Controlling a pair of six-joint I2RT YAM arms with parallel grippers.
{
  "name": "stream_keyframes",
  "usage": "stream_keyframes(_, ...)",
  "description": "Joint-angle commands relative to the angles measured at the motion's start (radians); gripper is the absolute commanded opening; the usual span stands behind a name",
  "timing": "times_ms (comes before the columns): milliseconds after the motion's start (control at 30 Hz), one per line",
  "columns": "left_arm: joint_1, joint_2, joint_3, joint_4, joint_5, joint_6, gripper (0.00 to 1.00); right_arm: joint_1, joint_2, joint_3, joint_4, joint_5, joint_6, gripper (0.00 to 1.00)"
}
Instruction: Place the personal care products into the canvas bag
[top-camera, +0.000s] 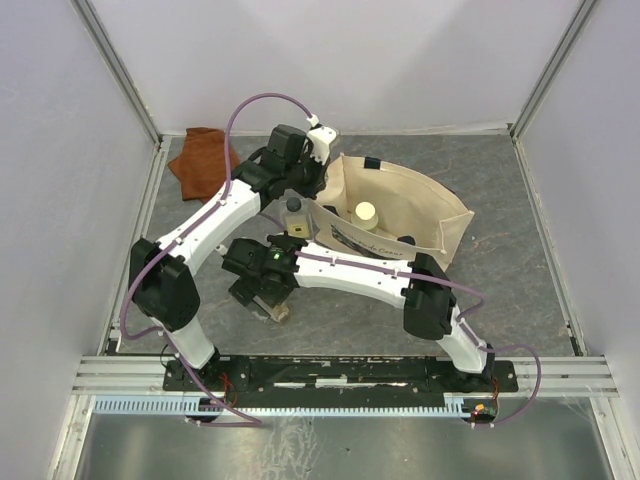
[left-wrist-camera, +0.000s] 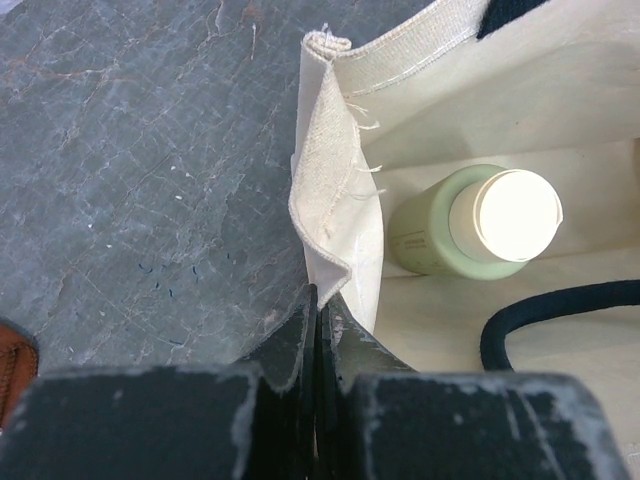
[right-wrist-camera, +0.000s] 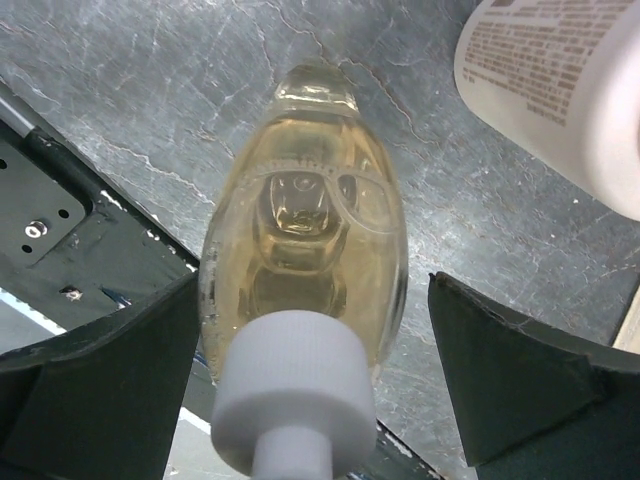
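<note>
The canvas bag stands open at the back middle of the table. My left gripper is shut on the bag's left rim corner, with the jaws pinching the cloth. The olive-green bottle stands inside the bag, and shows in the top view. The clear square bottle with its dark cap stands by the bag's left end. My right gripper is open and straddles the amber flat bottle, which stands on the table. The cream bottle lies just beyond it.
The rust-brown folded cloth lies at the back left, beside the left arm. A dark strap hangs at the bag's near wall. The metal frame rail runs along the near edge.
</note>
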Motion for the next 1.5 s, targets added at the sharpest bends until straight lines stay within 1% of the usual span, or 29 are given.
stream_keyframes(0, 0.017, -0.052, -0.008, -0.027, 0.008, 0.049, 0.03, 0.001, 0.035, 0.052, 0.005, -0.030, -0.006, 1.00)
stream_keyframes(100, 0.019, -0.052, -0.012, -0.027, 0.009, 0.048, 0.03, 0.003, 0.037, 0.050, 0.010, -0.032, -0.003, 1.00)
stream_keyframes(167, 0.020, -0.051, -0.015, -0.028, 0.011, 0.048, 0.03, 0.003, 0.034, 0.043, 0.014, -0.036, -0.003, 0.96)
stream_keyframes(267, 0.021, -0.051, -0.017, -0.027, 0.012, 0.047, 0.03, 0.003, 0.029, 0.028, 0.015, -0.038, -0.004, 0.88)
stream_keyframes(333, 0.021, -0.051, -0.018, -0.028, 0.014, 0.046, 0.03, 0.003, 0.028, 0.019, 0.016, -0.038, -0.004, 0.81)
stream_keyframes(400, 0.022, -0.051, -0.019, -0.027, 0.019, 0.047, 0.03, 0.003, 0.025, 0.008, 0.022, -0.035, -0.006, 0.71)
stream_keyframes(467, 0.022, -0.052, -0.020, -0.027, 0.023, 0.045, 0.03, 0.002, 0.018, -0.001, 0.028, -0.032, -0.005, 0.56)
stream_keyframes(533, 0.023, -0.053, -0.020, -0.027, 0.024, 0.043, 0.03, 0.003, 0.010, -0.009, 0.030, -0.021, -0.003, 0.44)
stream_keyframes(567, 0.023, -0.054, -0.021, -0.027, 0.023, 0.043, 0.03, 0.003, 0.007, -0.016, 0.031, -0.015, -0.004, 0.42)
stream_keyframes(633, 0.024, -0.056, -0.022, -0.027, 0.021, 0.044, 0.03, 0.004, -0.009, -0.038, 0.039, -0.005, -0.002, 0.42)
stream_keyframes(700, 0.026, -0.058, -0.022, -0.028, 0.022, 0.043, 0.03, 0.005, -0.033, -0.069, 0.052, 0.002, 0.003, 0.38)
stream_keyframes(867, 0.028, -0.059, -0.022, -0.026, 0.029, 0.037, 0.03, 0.005, -0.076, -0.131, 0.080, 0.005, 0.015, 0.38)
stream_keyframes(1033, 0.029, -0.064, -0.026, -0.024, 0.028, 0.031, 0.03, 0.010, -0.081, -0.117, 0.058, 0.008, 0.017, 0.37)
stream_keyframes(1133, 0.028, -0.069, -0.026, -0.025, 0.027, 0.032, 0.03, 0.016, -0.104, -0.116, 0.024, 0.022, 0.030, 0.35)
stream_keyframes(1167, 0.030, -0.071, -0.025, -0.024, 0.027, 0.033, 0.03, 0.018, -0.122, -0.134, 0.024, 0.026, 0.037, 0.35)
stream_keyframes(1367, 0.036, -0.083, -0.022, -0.025, 0.044, 0.026, 0.03, 0.027, -0.326, -0.366, 0.081, 0.039, 0.099, 0.34)
stream_keyframes(1467, 0.038, -0.082, -0.022, -0.025, 0.048, 0.020, 0.03, 0.033, -0.419, -0.455, 0.075, 0.060, 0.137, 0.34)
